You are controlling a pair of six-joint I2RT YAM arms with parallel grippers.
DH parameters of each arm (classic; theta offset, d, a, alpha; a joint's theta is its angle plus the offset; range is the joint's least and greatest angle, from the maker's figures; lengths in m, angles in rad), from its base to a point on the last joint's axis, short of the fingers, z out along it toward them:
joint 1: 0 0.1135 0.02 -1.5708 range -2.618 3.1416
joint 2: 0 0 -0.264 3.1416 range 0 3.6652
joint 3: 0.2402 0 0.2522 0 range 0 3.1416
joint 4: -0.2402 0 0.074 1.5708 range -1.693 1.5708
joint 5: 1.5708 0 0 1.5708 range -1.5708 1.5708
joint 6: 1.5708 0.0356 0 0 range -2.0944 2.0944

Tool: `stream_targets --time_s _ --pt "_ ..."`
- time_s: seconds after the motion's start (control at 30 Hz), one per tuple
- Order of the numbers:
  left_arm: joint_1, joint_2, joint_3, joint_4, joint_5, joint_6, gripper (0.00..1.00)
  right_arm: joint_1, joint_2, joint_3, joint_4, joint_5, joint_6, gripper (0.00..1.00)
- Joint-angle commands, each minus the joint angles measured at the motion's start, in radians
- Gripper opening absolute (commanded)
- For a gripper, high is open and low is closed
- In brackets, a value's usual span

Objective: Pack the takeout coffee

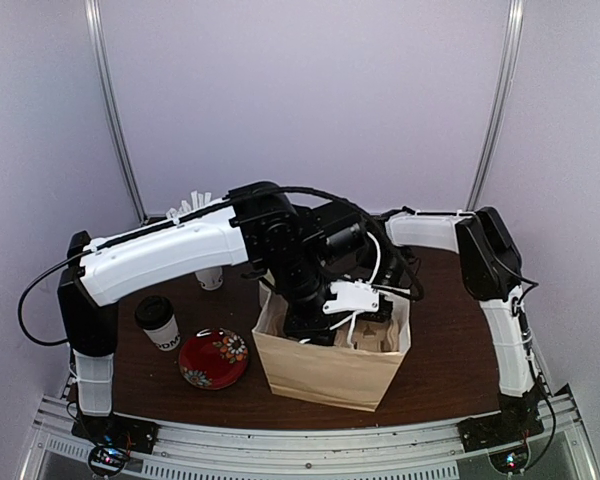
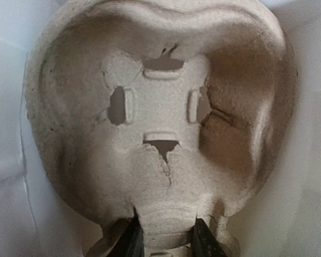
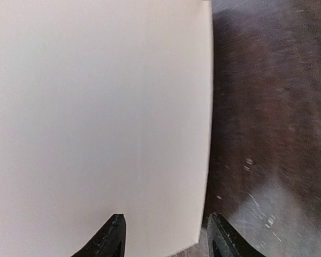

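The takeout coffee [image 1: 158,322], a white paper cup with black lettering and a black lid, stands on the table's left side, away from both grippers. My left gripper [image 2: 167,241] reaches down into the brown paper bag [image 1: 320,378] and is shut on the middle bridge of a grey pulp cup carrier [image 2: 160,107], which lies inside the bag. My right gripper [image 3: 166,235] is at the bag's far side, jaws apart. The bag's pale wall [image 3: 96,118] fills the space in front of it, its edge between the fingers. I see no grip on it.
A red patterned plate [image 1: 213,358] lies beside the coffee at the front left. A small cup of white straws [image 1: 202,212] stands behind my left arm. The right arm [image 1: 492,262] bends over the table's right side. The dark table top [image 1: 450,370] shows right of the bag.
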State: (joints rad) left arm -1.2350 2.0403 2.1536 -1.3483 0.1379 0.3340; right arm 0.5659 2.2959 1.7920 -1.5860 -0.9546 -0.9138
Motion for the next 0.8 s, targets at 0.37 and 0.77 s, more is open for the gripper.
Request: stream_targets --time_s 0.37,0.77 --pt "0.009 -0.013 -0.022 -0.034 0.004 -0.010 0.25 -0.263 -0.384 -0.087 0.087 0.056 0.123 0.57" --pt "0.040 0.068 -0.045 -0.033 -0.029 -0.007 0.25 -0.307 -0.669 -0.179 0.118 0.090 0.158 0.60"
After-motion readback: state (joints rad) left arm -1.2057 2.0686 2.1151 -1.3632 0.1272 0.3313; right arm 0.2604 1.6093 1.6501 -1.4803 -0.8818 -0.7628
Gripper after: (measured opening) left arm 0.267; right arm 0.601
